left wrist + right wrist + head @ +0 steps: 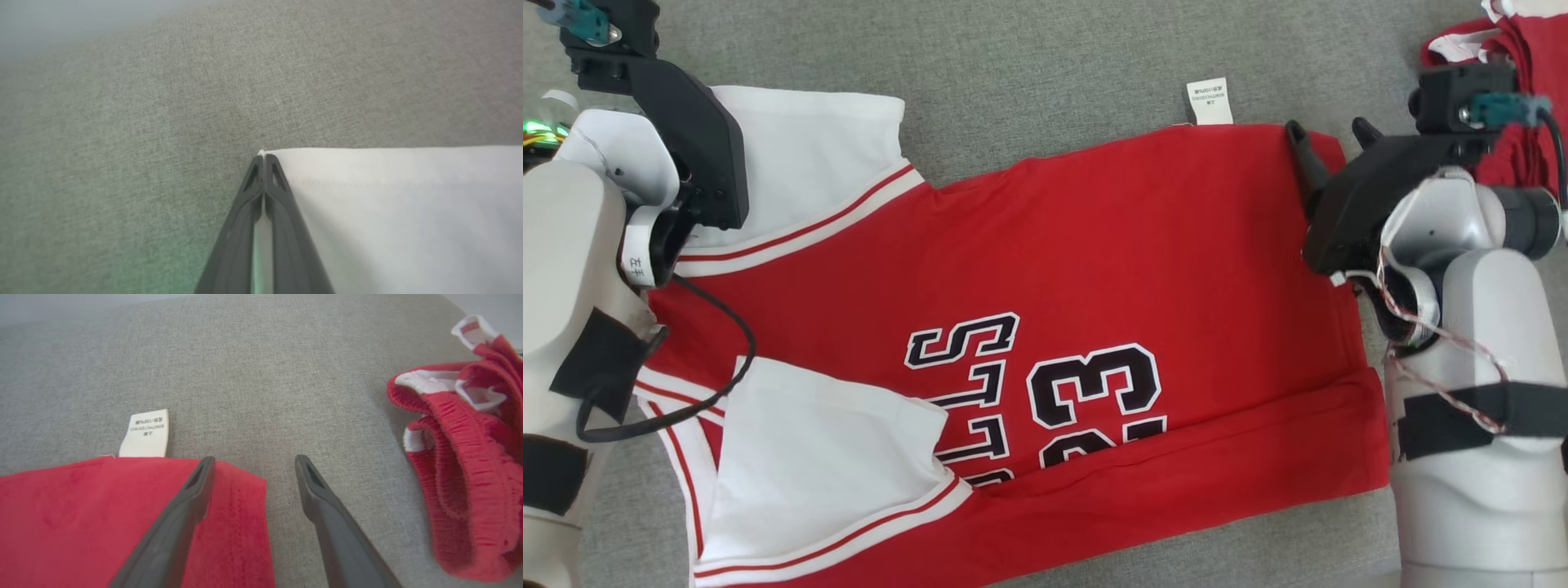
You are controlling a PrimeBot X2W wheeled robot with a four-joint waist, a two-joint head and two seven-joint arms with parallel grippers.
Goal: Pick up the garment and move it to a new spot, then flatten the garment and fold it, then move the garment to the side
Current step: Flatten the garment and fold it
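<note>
In your left wrist view, the left gripper [263, 160] has its two dark fingers pressed together. They pinch the corner of a white sleeve [400, 212] just above the grey woven fabric surface [163, 102], and a sliver of white shows between them.

In your right wrist view, the right gripper [254, 463] stands wide apart and has hold of nothing. One finger lies over the hem corner of the red basketball jersey [81, 522]; the other is over bare grey fabric. A small white care label [145, 433] sticks out from the jersey's edge just beside that corner. A bunched red garment with white trim [470, 465] lies well apart from the jersey.

In your head view, the jersey is spread across the middle of the surface, neck end toward your left arm and hem toward your right. Its near long edge is folded up over the lower part of the black number 23 [1094, 384], and the near white sleeve lies folded in over the front.
</note>
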